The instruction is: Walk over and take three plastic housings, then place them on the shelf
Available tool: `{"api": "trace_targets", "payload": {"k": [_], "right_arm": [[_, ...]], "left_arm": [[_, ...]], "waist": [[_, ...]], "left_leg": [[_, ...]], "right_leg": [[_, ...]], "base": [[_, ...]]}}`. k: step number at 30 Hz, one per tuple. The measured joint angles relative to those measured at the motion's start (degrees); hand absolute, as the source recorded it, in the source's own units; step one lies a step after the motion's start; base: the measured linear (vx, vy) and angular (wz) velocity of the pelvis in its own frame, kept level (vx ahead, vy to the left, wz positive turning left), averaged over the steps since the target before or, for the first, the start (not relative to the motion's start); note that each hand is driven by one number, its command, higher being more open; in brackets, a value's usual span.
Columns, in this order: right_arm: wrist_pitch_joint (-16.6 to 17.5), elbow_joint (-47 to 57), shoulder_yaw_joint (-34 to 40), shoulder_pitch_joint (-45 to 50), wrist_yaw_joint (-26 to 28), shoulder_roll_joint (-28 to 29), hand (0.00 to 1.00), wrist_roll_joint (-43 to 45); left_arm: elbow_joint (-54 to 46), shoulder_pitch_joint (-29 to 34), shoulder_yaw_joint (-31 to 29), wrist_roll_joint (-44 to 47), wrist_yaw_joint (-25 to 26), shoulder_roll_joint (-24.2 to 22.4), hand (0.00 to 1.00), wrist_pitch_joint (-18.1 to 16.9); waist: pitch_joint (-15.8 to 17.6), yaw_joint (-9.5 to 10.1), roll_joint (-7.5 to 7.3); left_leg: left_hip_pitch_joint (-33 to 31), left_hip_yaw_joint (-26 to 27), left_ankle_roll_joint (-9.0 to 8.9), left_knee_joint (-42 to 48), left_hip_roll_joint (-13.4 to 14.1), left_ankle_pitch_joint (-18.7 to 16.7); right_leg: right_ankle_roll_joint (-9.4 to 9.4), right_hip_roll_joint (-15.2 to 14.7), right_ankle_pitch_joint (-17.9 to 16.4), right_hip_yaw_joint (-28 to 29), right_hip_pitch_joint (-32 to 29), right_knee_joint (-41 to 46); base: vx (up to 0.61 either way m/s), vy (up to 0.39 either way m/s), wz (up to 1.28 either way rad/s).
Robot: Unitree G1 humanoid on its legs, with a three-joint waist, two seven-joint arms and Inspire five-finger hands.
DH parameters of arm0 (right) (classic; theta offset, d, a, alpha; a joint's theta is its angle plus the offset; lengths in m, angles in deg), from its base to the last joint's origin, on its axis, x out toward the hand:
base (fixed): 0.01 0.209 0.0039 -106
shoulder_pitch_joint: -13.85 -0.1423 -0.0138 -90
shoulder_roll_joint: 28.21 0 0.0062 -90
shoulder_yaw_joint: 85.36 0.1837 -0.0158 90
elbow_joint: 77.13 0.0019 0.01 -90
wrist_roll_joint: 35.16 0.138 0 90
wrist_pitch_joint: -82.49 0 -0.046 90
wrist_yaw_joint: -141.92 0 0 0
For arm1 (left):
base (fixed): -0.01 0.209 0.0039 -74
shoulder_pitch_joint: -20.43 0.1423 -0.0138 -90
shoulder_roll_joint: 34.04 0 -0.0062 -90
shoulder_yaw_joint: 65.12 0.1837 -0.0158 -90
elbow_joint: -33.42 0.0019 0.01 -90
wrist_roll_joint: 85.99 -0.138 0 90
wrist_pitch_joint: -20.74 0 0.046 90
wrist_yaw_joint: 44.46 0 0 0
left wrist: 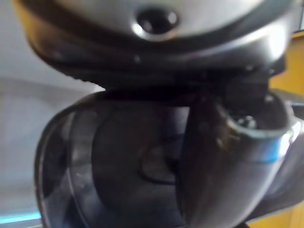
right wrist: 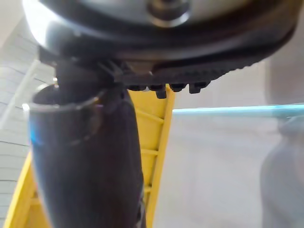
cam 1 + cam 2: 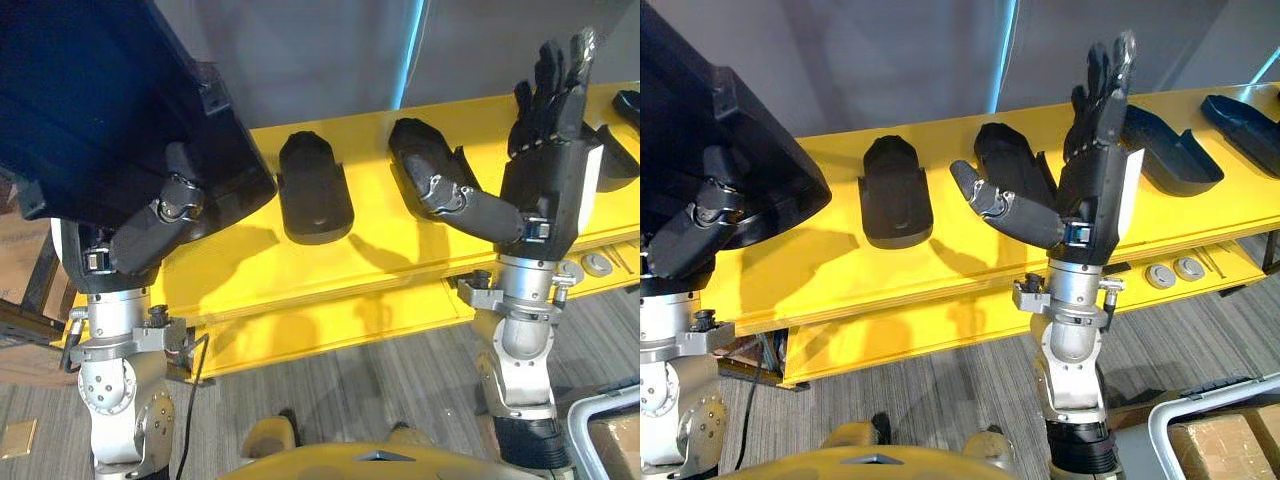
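My left hand (image 3: 150,230) is at the shelf's left end, its thumb curled over the rim of a large dark plastic housing (image 3: 100,100) that it holds up, tilted. That housing's hollow inside (image 1: 118,156) lies behind the thumb in the left wrist view. My right hand (image 3: 1095,180) is raised over the yellow shelf (image 3: 380,260), fingers straight up and thumb spread, holding nothing. Two black housings (image 3: 313,190) (image 3: 1010,165) lie side by side on the shelf, the second partly behind the right thumb. More housings (image 3: 1170,145) (image 3: 1245,120) lie further right.
Below the top board a lower yellow tier carries two round silver discs (image 3: 1160,275). A grey-framed bin with cardboard boxes (image 3: 1230,430) stands on the carpet at the lower right. A grey wall with a light-blue strip (image 3: 1005,50) runs behind the shelf.
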Motion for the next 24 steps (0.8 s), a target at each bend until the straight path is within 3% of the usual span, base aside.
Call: {"api": "trace_targets", "payload": {"k": [4,7,11,13,14,20,24], "right_arm": [[0.3,0.5,0.5,-0.5,5.5,-0.2,1.00,5.9],[0.3,0.4,0.5,-0.6,6.8,-0.3,1.00,6.1],[0.1,0.4,0.4,-1.4,7.7,-0.3,1.00,6.1],[0.1,0.4,0.3,-1.6,7.7,-0.3,1.00,6.0],[0.1,0.4,0.2,-1.9,7.4,-0.3,1.00,6.0],[0.0,-1.4,-3.2,-2.1,5.6,0.9,1.00,6.0],[-1.2,-3.0,-7.4,-2.0,5.9,1.7,1.00,5.6]], "left_arm": [[-0.9,2.5,-0.5,-0.7,1.6,-3.5,0.00,-0.1],[-1.2,4.9,-2.0,-2.8,3.3,-4.1,0.00,-0.1],[-1.0,5.6,-4.0,-6.6,4.5,-4.2,0.00,0.0],[-1.0,5.5,-4.1,-7.1,4.6,-4.1,0.00,0.6],[-1.0,5.5,-4.1,-7.1,4.2,-4.0,0.00,1.5],[0.9,5.3,-5.0,-7.1,2.2,-1.7,0.00,7.8],[10.6,3.2,-4.9,-7.2,1.0,0.9,0.00,16.6]], "waist": [[-0.1,0.88,0.29],[-0.3,1.67,0.70],[-0.3,2.08,0.76],[-0.3,1.76,0.80],[-0.5,1.32,1.10],[-1.0,1.39,1.99],[-1.2,1.27,1.91]], "left_leg": [[0.8,-2.7,-1.19,-3.3,0.7,2.5],[0.6,-4.5,-1.58,-4.2,1.1,3.5],[1.6,-5.1,-0.99,-6.4,0.9,4.8],[2.6,-5.2,-0.26,-7.4,0.2,5.0],[3.2,-3.8,0.07,-8.3,-0.2,5.6],[7.3,0.5,0.38,-13.6,-1.9,8.6],[9.6,3.8,0.73,-16.9,-1.8,9.1]], "right_leg": [[-0.25,1.3,0.0,-2.4,1.1,-0.3],[-0.89,2.0,-0.5,-4.3,1.9,-0.1],[-1.35,1.1,-3.0,-5.7,1.7,3.4],[-0.55,-0.4,-4.5,-6.6,1.7,6.4],[-0.14,-2.0,-5.4,-7.6,1.8,8.3],[1.13,-4.4,-4.7,-5.9,2.4,8.6],[1.26,-3.6,-3.0,-3.4,2.8,5.2]], "base": [[-0.04,-0.090,0.28],[-0.03,-0.067,0.30],[-0.02,-0.022,0.23],[-0.02,-0.002,0.31],[-0.01,0.026,0.32],[-0.01,0.054,-0.06],[-0.03,0.046,-0.28]]}}
